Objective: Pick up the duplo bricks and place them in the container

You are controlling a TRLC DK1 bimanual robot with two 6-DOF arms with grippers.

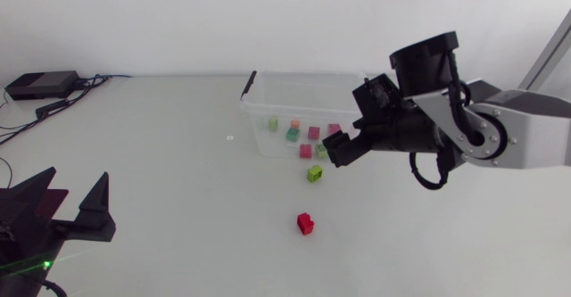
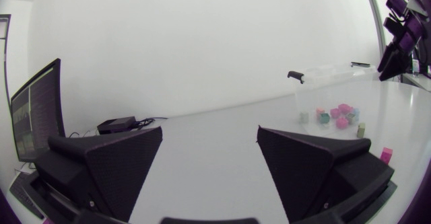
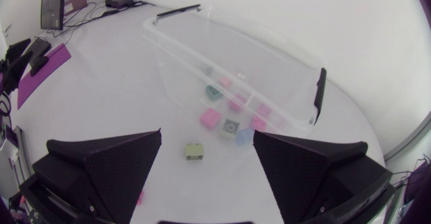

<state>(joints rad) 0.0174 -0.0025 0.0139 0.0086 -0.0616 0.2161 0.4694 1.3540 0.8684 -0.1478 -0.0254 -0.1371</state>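
Two bricks are lying loose on the table (image 1: pixel 161 154): a green brick (image 1: pixel 314 174) just outside the front wall of the clear container (image 1: pixel 303 92), and a red brick (image 1: pixel 305 223) farther out toward the table's near edge, apart from the green one. Several more bricks (image 1: pixel 303 133) (green, pink and orange among them) are sitting inside the container. The right gripper (image 1: pixel 343 147) is hovering by the container's front right corner, near the green brick, its fingers spread wide and holding nothing. The left gripper (image 1: pixel 76 190) is hanging over the table's near left corner, well apart from everything, fingers likewise spread and empty.
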